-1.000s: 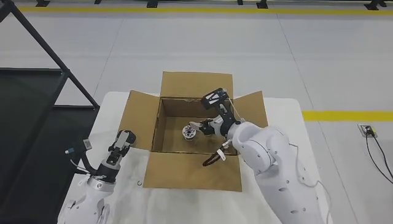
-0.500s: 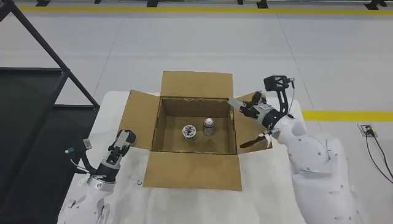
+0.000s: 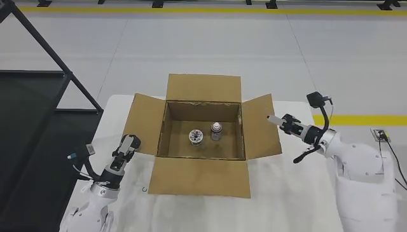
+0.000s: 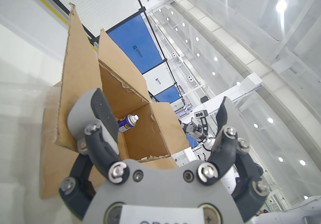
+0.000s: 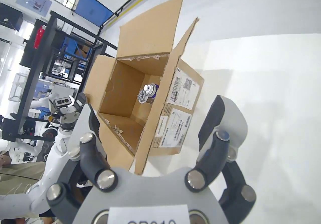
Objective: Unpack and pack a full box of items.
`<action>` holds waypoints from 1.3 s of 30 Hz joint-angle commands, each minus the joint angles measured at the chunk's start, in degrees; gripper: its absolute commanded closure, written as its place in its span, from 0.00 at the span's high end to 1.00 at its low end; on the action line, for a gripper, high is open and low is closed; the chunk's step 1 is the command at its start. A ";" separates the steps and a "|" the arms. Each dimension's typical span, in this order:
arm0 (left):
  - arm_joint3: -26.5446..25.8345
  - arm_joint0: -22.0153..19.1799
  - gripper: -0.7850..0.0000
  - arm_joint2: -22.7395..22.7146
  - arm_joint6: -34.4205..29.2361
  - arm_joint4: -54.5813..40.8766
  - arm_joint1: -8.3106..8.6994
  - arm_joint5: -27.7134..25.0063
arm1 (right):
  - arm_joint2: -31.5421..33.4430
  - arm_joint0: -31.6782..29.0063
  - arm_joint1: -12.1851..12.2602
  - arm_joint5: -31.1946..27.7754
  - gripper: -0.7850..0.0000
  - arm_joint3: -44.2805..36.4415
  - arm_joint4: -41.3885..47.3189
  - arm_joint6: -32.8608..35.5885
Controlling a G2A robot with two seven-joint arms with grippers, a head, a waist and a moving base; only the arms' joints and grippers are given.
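**Standing open on the table: one box, two items inside, both grippers empty**

Top view. A cardboard box (image 3: pixel 201 176) is found at the middle of the white-covered table (image 3: pixel 286 197), with all four flaps folded outward. Two items are seen on its floor, toward the far wall: a spray can (image 3: pixel 216 130), upright, and a small round metal part (image 3: pixel 196 136) just beside it on the left. The left gripper (image 3: pixel 128 144) is held over the table just outside the left flap. The right gripper (image 3: pixel 275 120) is held just outside the right flap, pointed at the box. Nothing is carried by either one.

Left wrist view. The left gripper (image 4: pixel 163 119) is seen with its jaws spread apart and nothing between them. The box (image 4: pixel 80 72) is viewed from its left side, and the spray can (image 4: pixel 128 121) is visible inside it. The right gripper (image 4: pixel 193 128) is noted farther off, beyond the box.

Right wrist view. The right gripper (image 5: pixel 153 124) is likewise seen with its jaws apart and empty. The box (image 5: pixel 150 29) is viewed from its right side, where paper labels (image 5: pixel 180 89) are stuck to the outer wall. The spray can (image 5: pixel 151 89) and the metal part (image 5: pixel 142 97) are seen overlapping, though the top view shows a gap between them. The left gripper (image 5: pixel 70 109) is noted beyond the box.
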 commanded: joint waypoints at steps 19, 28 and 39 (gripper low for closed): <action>-10.92 6.51 1.00 -6.76 4.14 -2.03 0.30 -2.63 | -16.78 7.52 0.83 -3.94 1.00 -2.80 6.00 2.24; -10.50 6.82 1.00 -8.04 6.08 -4.14 0.15 -0.69 | -25.98 14.55 -0.12 -2.05 1.00 6.95 9.30 -0.66; -8.20 4.46 1.00 -4.38 2.14 -0.99 0.07 3.60 | -31.17 19.34 -0.68 -4.54 1.00 17.03 12.03 -3.33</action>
